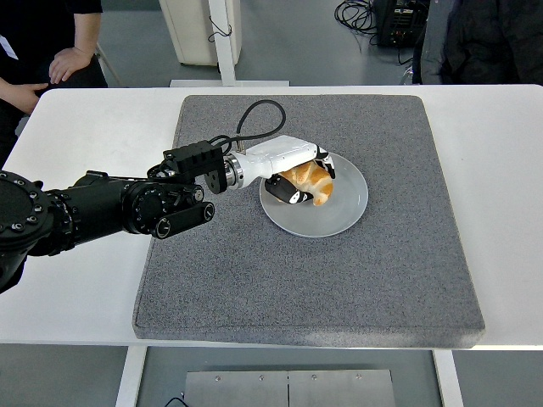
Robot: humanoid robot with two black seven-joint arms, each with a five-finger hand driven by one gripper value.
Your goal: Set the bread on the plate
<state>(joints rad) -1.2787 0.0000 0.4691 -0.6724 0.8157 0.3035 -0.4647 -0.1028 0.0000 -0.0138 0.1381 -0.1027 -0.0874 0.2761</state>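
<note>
The bread [311, 181] is a golden-brown croissant. My left hand [301, 175], white with black fingertips, is shut on it and holds it over the left-centre of the plate, low above or touching it; I cannot tell which. The plate [344, 205] is round and pale grey-white and sits on the grey mat [305, 280] in the upper middle of the table. My black left arm [110, 208] reaches in from the left edge. My right arm is out of view.
The grey mat covers most of the white table [509, 212]. A person in dark clothes stands at the top left with a hand [66, 62] at the table's far corner. Another person in dark clothes [484, 38] is at the top right.
</note>
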